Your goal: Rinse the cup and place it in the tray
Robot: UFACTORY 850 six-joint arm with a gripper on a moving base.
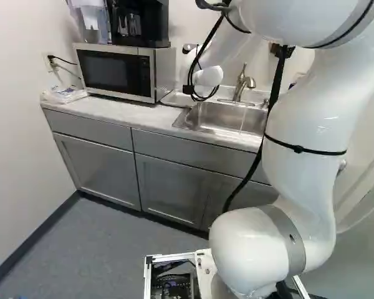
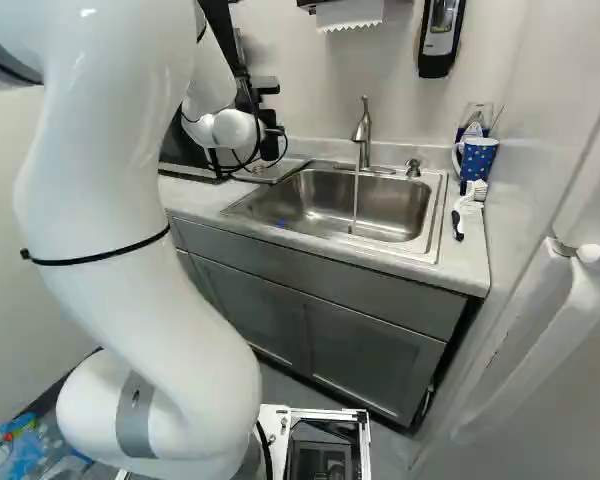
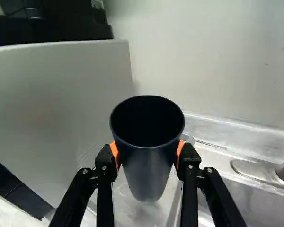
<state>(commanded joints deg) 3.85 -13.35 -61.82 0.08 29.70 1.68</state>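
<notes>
In the right base view, part of the black gripper (image 2: pixel 270 130) shows past the white wrist, left of the faucet; its fingertips are hidden there. The wrist view has the gripper (image 3: pixel 147 156) shut on a dark, tapered cup (image 3: pixel 149 172), orange pads pressing its two sides. The cup's open mouth faces the camera. Beyond and partly behind the cup lies a clear tray (image 3: pixel 128 208) on the counter, between microwave and sink. Whether the cup touches it I cannot tell.
The microwave (image 1: pixel 115 71) stands close beside the gripper, a coffee maker on top. Across from it are the faucet (image 2: pixel 362 135), with a thin water stream, and the steel sink (image 2: pixel 320 205). A blue dotted mug (image 2: pixel 477 160) and a brush (image 2: pixel 463 212) sit at the sink's far side.
</notes>
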